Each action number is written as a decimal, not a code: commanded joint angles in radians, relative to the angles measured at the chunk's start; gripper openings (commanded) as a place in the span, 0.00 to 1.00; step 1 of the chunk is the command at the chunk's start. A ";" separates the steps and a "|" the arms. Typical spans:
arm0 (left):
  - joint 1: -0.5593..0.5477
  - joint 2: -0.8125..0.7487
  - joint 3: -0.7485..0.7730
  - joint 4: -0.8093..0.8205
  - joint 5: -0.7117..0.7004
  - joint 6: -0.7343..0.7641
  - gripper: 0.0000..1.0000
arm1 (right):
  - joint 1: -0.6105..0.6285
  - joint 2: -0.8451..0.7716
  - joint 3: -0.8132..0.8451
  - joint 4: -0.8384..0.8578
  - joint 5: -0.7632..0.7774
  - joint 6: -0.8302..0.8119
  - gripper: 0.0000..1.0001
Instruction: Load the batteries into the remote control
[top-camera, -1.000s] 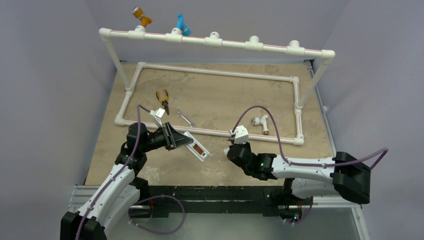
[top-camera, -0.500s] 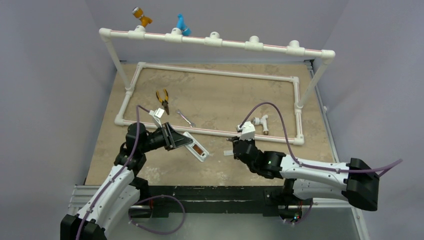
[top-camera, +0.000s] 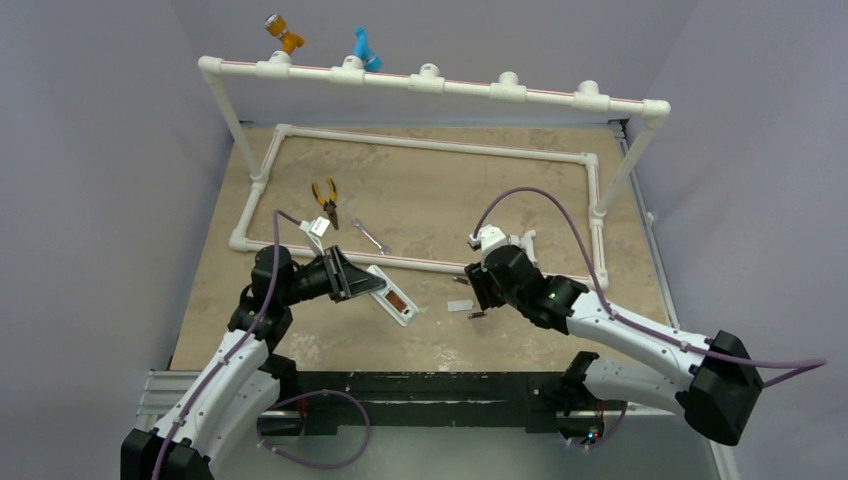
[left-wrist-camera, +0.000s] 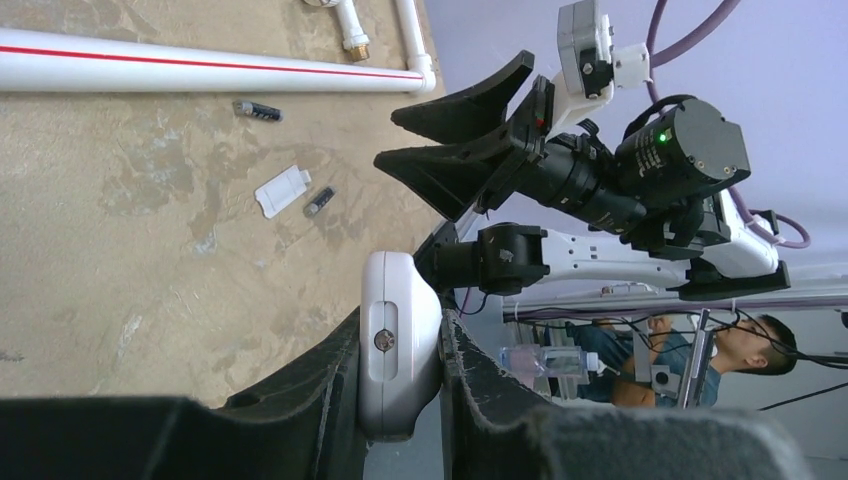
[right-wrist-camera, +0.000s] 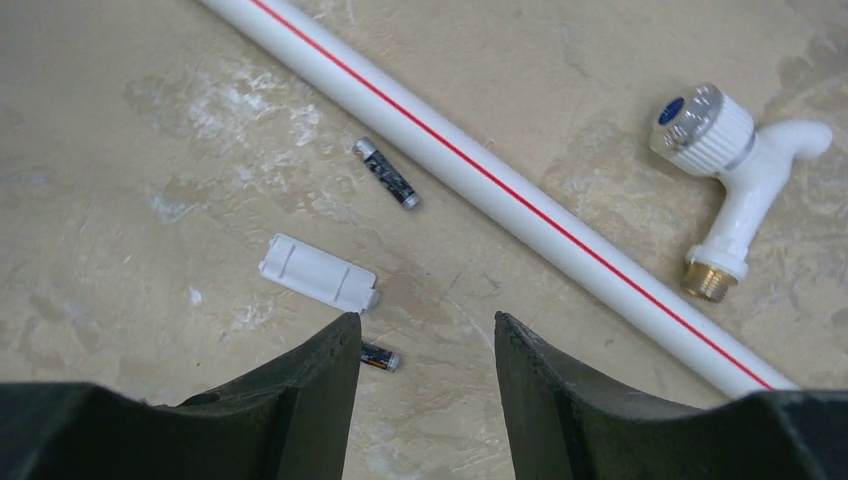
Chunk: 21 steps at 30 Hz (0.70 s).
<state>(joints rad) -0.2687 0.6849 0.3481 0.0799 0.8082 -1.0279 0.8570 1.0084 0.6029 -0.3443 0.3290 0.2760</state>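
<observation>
My left gripper is shut on the white remote control, held well above the table with its recessed compartment facing up. The left wrist view shows the remote end-on, pinched between the jaws of the gripper. My right gripper hangs open and empty above the table. One battery lies beside the red-striped pipe. A second battery lies just past the right gripper's fingertip, partly hidden by it. A flat white cover piece lies between the two batteries.
A white PVC pipe frame borders the work area, its near pipe running just beyond the batteries. A white tap lies behind that pipe. Yellow-handled pliers and a silver wrench lie inside the frame.
My right gripper has opened and its arm has swung up and to the right. The cover piece and a battery now show on the table beneath it. The left arm has not moved.
</observation>
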 joint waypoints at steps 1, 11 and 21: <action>0.008 -0.010 0.049 0.029 0.041 0.021 0.00 | -0.001 0.062 0.098 -0.078 -0.165 -0.325 0.51; 0.008 -0.046 0.052 0.009 0.061 0.061 0.00 | -0.003 0.025 0.019 -0.064 -0.378 -0.579 0.52; 0.008 -0.029 0.056 0.013 0.075 0.066 0.00 | -0.003 0.143 0.046 -0.109 -0.447 -0.696 0.50</action>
<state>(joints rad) -0.2687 0.6590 0.3573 0.0711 0.8574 -0.9829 0.8570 1.1393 0.6300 -0.4557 -0.0673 -0.3496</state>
